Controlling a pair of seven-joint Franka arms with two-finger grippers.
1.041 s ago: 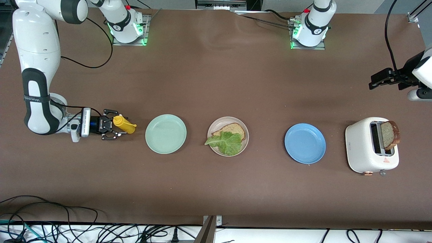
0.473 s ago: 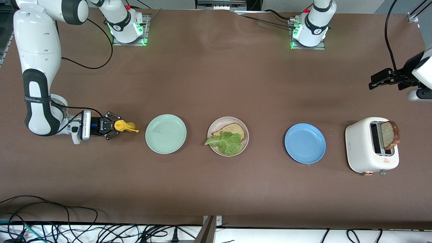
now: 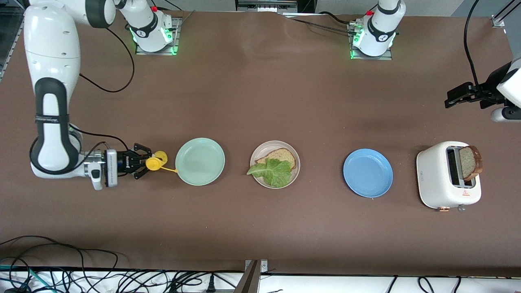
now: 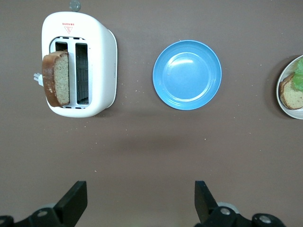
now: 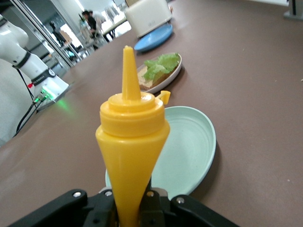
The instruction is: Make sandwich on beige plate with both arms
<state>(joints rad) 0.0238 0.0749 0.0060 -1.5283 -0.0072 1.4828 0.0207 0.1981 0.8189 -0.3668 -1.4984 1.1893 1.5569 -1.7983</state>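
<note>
Here the right gripper point(image 3: 143, 162) fingers clamp the yellow squeeze bottle point(image 5: 131, 156); the left gripper point(image 4: 137, 201) fingers spread wide, empty.

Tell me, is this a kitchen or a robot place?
Probably a robot lab set up like a pretend kitchen. Two robot arms are bolted to a brown table, loose cables hang at its edge, and there's a toaster and a beige plate with bread and lettuce.

The right arm point(image 3: 52, 101) bends down to the table at its own end, wrist level, and the right gripper point(image 3: 143, 162) is clamped on a yellow bottle point(image 3: 155, 160). The left arm point(image 3: 506, 87) waits raised at its end, the left gripper point(image 4: 139, 201) spread wide.
</note>
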